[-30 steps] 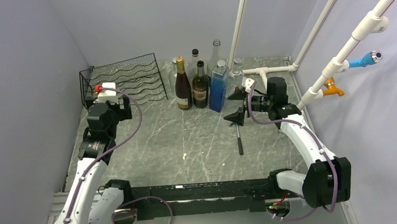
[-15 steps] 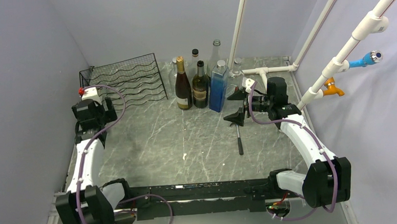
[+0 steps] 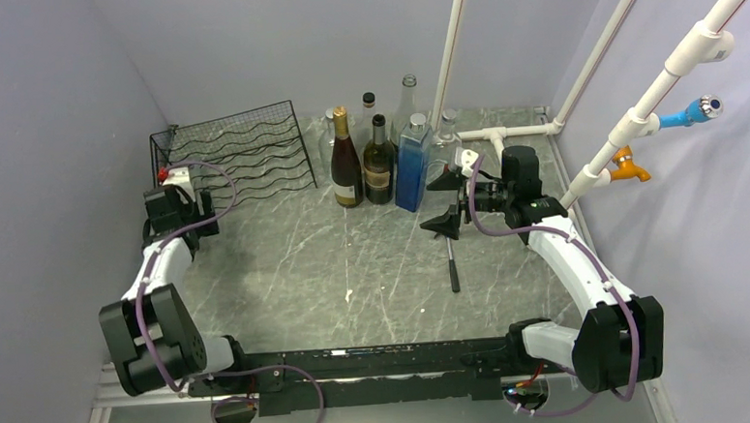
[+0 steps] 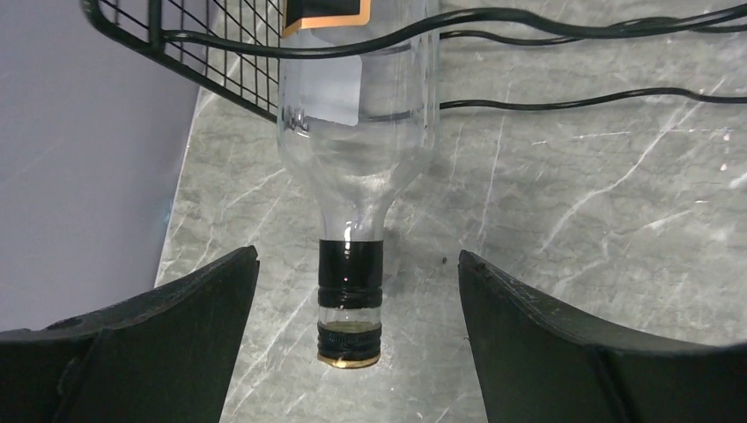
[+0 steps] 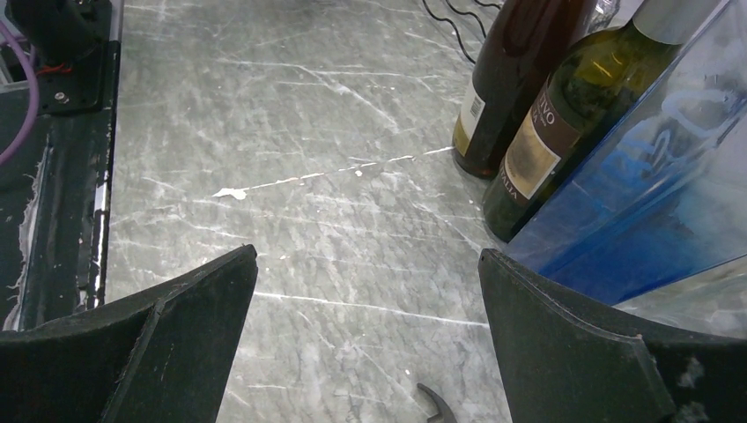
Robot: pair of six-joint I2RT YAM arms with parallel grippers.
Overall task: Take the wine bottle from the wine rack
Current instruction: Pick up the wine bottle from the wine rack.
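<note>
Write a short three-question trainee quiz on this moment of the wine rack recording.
1. True or false: the left claw stands open, its fingers either side of the neck of the clear bottle, touching nothing.
2. Where is the clear bottle? A: lying in the wine rack. B: standing upright. C: held in mid-air.
3. What colour is the square bottle nearest the right claw?
Key: 1 true; 2 A; 3 blue.
</note>
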